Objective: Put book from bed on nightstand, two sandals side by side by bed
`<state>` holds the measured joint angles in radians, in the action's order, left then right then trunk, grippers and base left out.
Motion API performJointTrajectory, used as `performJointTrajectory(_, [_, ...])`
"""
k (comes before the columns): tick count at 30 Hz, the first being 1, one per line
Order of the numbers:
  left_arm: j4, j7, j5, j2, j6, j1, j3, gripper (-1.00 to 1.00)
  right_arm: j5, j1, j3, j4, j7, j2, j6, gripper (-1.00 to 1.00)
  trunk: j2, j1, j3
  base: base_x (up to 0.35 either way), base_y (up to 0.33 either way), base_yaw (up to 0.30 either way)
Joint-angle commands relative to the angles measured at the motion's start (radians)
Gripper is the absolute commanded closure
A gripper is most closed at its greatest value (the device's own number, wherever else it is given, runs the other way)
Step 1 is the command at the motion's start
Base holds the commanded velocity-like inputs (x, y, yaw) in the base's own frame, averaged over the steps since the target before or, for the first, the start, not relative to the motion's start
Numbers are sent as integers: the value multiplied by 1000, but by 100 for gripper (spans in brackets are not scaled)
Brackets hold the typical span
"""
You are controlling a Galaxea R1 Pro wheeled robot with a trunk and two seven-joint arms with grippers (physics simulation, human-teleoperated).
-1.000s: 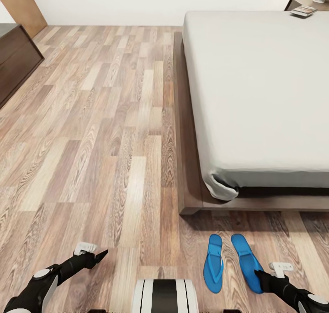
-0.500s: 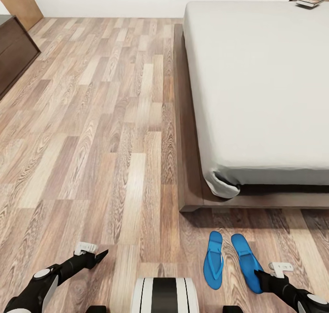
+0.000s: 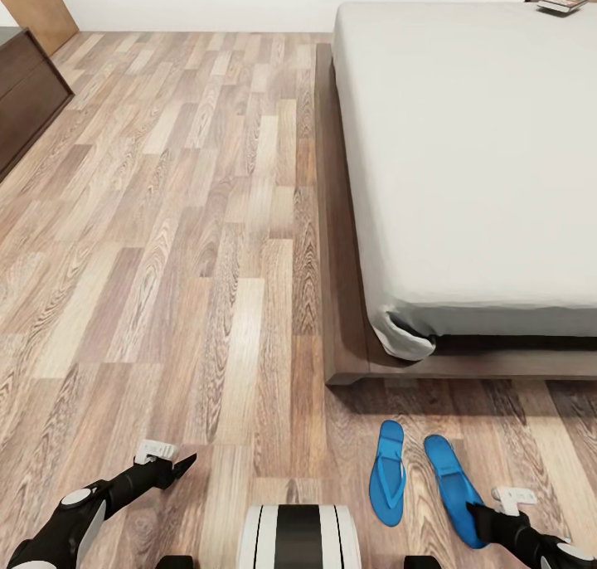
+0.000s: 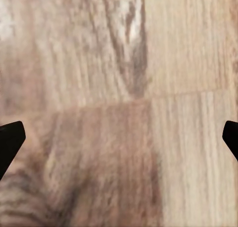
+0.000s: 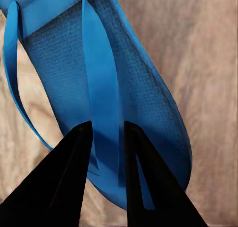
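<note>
Pinching right sandal (image 5: pixel 106 88) strap, seemingly: right gripper (image 5: pixel 105 152) low; left gripper (image 4: pixel 119 137) spread.

Sandals (image 3: pixel 419 474) bright blue — mattress (image 3: pixel 473 154) pale grey, floor (image 3: pixel 182 245) brown wood-grain.

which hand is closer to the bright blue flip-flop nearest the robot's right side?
Right. The right hand has its fingers closed around a strap of that bright blue flip-flop, at its near end. The left hand hangs open over bare wood-plank floor, well to the sandal's left.
</note>
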<state>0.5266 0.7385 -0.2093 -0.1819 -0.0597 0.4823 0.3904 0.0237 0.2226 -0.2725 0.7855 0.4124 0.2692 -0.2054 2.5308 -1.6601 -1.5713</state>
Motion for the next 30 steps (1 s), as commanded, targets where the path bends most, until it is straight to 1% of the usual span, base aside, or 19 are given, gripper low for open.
performJointTrajectory(1, [0,5,-11,1,-6,1,7,-100,9,1,-3,-22,-10,-1,-8,100,0,0,0,0,0,0])
performJointTrajectory(3, [0,5,-11,1,-6,1,7,-100,8,2,-2,-57,-47,-1,-8,100,0,0,0,0,0,0])
performJointTrajectory(6, [0,5,-11,1,-6,1,7,-100,7,3,-1,-72,-65,-2,-7,100,0,0,0,0,0,0])
performJointTrajectory(16, [-3,5,-11,1,-6,1,7,-100,7,3,1,-73,-67,-1,-6,100,0,0,0,0,0,0])
performJointTrajectory(22, [-32,5,-11,1,-8,1,7,-100,10,3,1,-70,-66,-2,28,100,0,0,0,0,0,0])
performJointTrajectory(30, [-34,5,-12,1,-9,1,7,-100,12,7,1,-59,-66,-2,34,100,0,0,0,0,0,0])
